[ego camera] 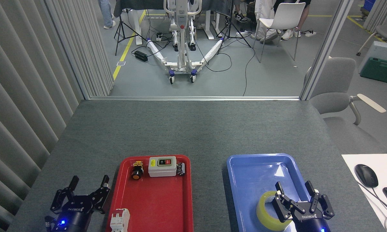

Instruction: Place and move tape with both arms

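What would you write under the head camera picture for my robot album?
Right claw open over yellow tape in the blue tray; left claw open beside the red tray.

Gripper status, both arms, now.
Left gripper: open, holding nothing, beside the red tray.
Right gripper: open, fingers well above the blue tray, not yet clamped.
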